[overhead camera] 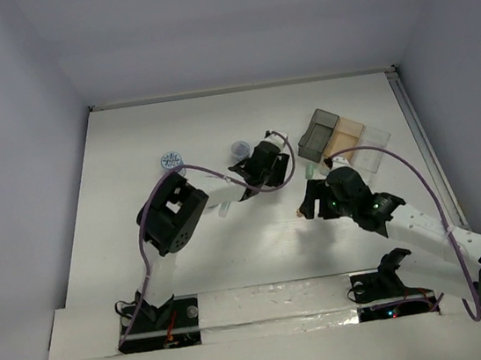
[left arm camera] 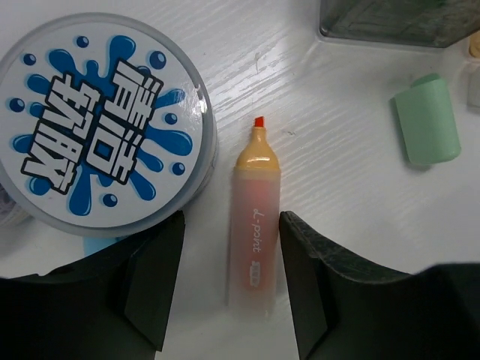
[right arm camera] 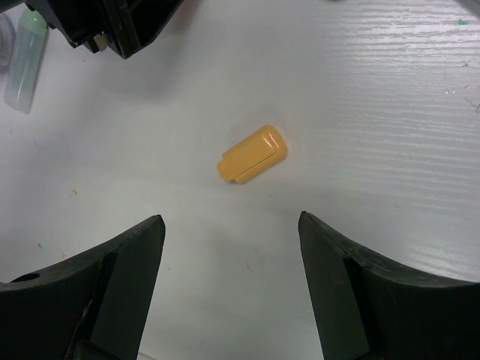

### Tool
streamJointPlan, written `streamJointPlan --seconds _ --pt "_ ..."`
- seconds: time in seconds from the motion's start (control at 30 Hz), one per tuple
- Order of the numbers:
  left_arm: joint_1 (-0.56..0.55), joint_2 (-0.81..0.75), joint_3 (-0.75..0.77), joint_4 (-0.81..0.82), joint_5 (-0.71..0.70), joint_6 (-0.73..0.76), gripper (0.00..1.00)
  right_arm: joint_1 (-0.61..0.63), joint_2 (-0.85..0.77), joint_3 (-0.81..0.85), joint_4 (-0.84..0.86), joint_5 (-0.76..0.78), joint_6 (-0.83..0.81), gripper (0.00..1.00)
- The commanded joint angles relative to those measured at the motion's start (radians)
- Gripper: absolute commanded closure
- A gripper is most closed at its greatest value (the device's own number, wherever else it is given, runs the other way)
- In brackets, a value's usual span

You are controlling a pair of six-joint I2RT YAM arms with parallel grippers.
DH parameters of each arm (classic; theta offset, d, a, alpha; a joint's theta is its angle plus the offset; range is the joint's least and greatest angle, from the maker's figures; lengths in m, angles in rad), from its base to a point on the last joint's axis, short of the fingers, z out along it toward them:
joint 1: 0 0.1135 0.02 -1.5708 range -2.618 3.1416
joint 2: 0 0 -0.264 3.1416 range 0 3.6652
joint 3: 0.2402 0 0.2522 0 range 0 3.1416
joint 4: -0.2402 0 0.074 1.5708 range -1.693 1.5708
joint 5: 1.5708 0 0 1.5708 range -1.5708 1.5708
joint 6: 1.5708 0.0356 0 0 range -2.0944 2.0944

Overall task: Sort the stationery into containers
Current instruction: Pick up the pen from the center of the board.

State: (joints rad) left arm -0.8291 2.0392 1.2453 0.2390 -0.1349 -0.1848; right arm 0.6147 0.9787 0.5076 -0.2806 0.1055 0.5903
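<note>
1. The left gripper (left arm camera: 232, 221) is held with fingers apart, and the uncapped orange highlighter (left arm camera: 253, 225) is straddled by them on the table; its barrel runs lengthwise between them, tip pointing away from the wrist
2. The blue-and-white tub (left arm camera: 97, 124) is seen just beside the barrel — one closing finger could be fouled
3. The right gripper (right arm camera: 230, 221) is spread open too; the orange cap (right arm camera: 253, 154) lies ahead of its gap, slanted

Top cam overhead, wide; wrist cams close, facing table (overhead camera: 130, 150).
</note>
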Motion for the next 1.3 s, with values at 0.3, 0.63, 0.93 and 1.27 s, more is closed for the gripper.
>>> streamJointPlan --seconds 0.3,0.63,0.93,1.27 --pt "0.004 -0.019 -0.029 -0.043 0.012 0.016 0.53 -0.007 0.0 -0.004 0.009 -0.02 -0.018 0.22" --pt "0.004 -0.115 -0.13 -0.009 0.015 -0.024 0.56 -0.007 0.008 0.003 0.008 -0.007 -0.024 0.22" --pt "-0.005 -0.083 -0.132 -0.007 0.023 -0.015 0.66 -0.007 0.021 0.006 0.014 -0.004 -0.023 0.22" --pt "-0.015 -0.108 -0.159 0.022 -0.015 -0.028 1.0 -0.007 0.136 0.035 0.098 -0.013 -0.004 0.19"
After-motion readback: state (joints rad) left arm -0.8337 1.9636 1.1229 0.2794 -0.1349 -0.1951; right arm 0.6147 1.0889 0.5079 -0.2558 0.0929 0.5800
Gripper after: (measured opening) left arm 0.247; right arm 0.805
